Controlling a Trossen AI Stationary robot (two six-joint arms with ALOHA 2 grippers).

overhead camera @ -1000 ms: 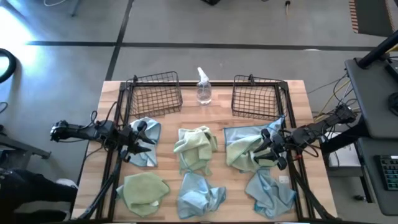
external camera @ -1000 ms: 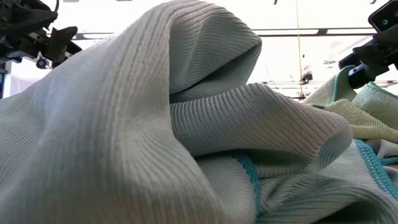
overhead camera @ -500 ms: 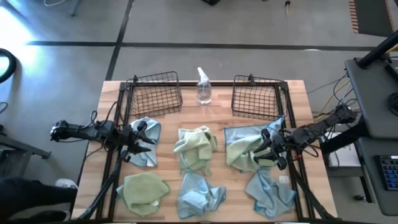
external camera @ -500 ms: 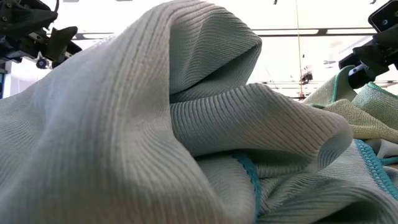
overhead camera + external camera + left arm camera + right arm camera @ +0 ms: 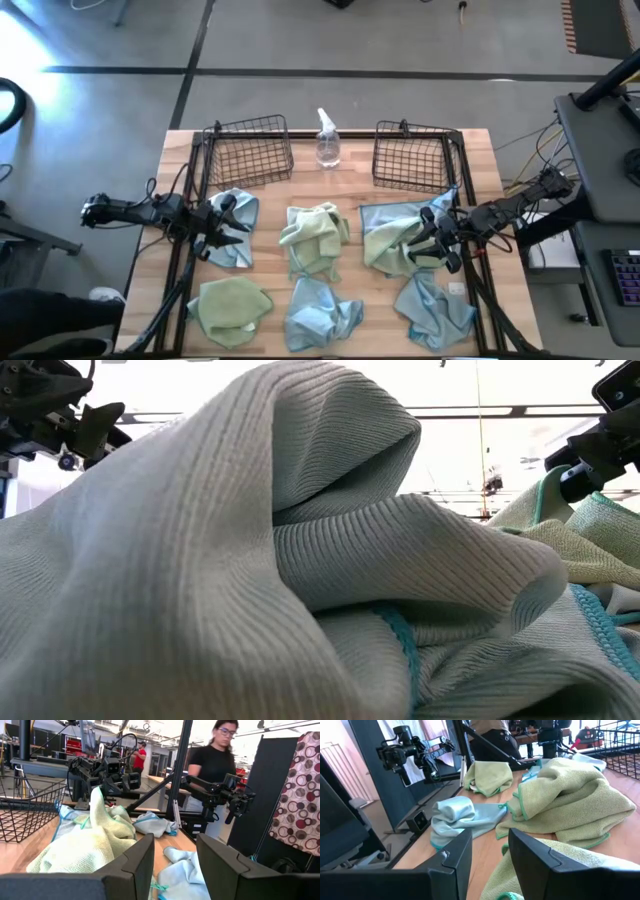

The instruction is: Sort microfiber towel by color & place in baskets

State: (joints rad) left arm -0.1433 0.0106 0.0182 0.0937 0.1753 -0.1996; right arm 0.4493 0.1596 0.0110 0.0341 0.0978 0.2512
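Several microfiber towels lie crumpled on the wooden table: light blue ones (image 5: 238, 228) (image 5: 320, 312) (image 5: 435, 308) and pale yellow-green ones (image 5: 316, 236) (image 5: 230, 306). At right, a yellow-green towel (image 5: 385, 250) lies on a blue one. Two black wire baskets (image 5: 250, 150) (image 5: 412, 156) stand at the far edge. My left gripper (image 5: 228, 222) (image 5: 175, 845) hovers open over the left blue towel. My right gripper (image 5: 426, 240) (image 5: 490, 837) hovers open over the right stack. In the low view a blue towel (image 5: 250, 560) fills the picture.
A clear spray bottle (image 5: 327, 140) stands between the baskets. Black frame rails (image 5: 190, 260) run along both table sides. A person in a black shirt (image 5: 215, 760) stands beyond the table in the left wrist view.
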